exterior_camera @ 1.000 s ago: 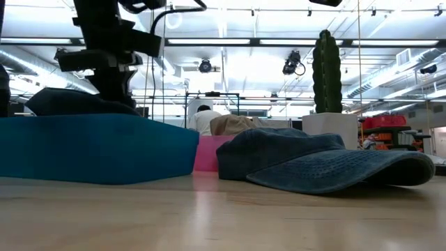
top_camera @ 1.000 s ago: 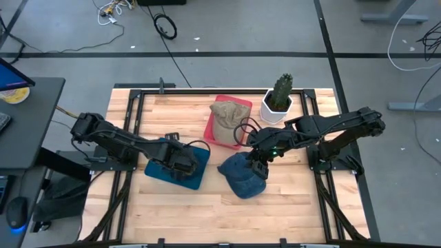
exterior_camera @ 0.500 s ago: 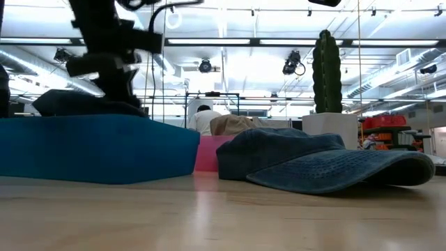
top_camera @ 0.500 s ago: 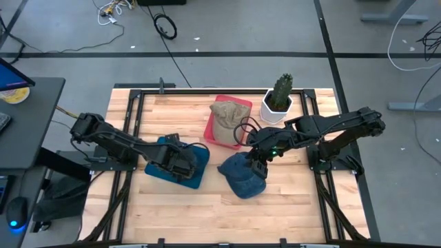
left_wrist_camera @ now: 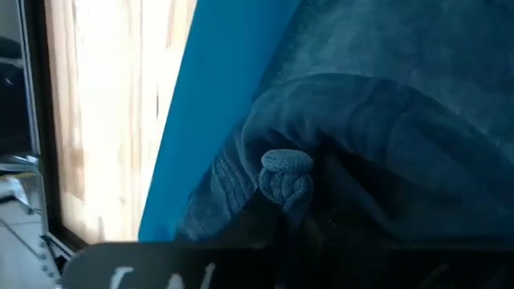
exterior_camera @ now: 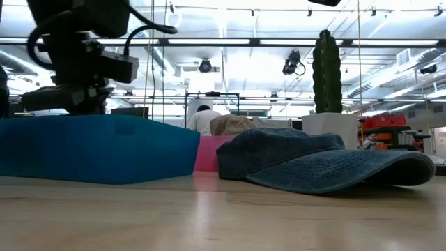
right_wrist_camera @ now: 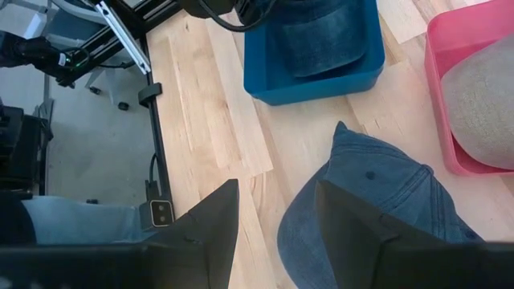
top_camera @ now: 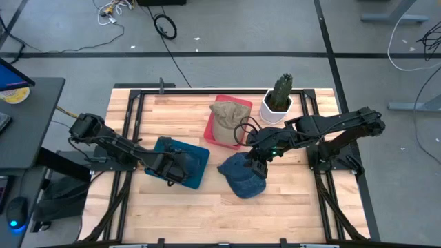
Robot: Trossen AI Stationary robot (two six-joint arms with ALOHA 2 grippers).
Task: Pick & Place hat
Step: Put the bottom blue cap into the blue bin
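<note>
A faded blue denim cap (top_camera: 242,180) (exterior_camera: 313,164) (right_wrist_camera: 377,201) lies crown up on the wood, brim flat on the table. My right gripper (top_camera: 256,163) (right_wrist_camera: 277,237) hangs open above its far edge, clear of it. A darker blue hat (top_camera: 186,157) (right_wrist_camera: 321,36) (left_wrist_camera: 361,120) rests inside the blue tray (top_camera: 196,178) (exterior_camera: 97,146). My left gripper (top_camera: 167,169) (exterior_camera: 70,97) is at the tray's near-left part, close over that hat; its tips are hidden.
A pink tray (top_camera: 212,129) (exterior_camera: 207,153) holding a tan hat (top_camera: 226,117) (exterior_camera: 233,124) sits toward the far edge. A potted cactus (top_camera: 279,93) (exterior_camera: 327,63) stands to its right. Bare wood lies along the near edge.
My left gripper has drawn back from over the blue tray's middle toward its near-left edge, and stands lower against the tray rim in the low view. The right arm and the cap on the wood have kept still; the darker hat has come down into the blue tray with my left gripper.
</note>
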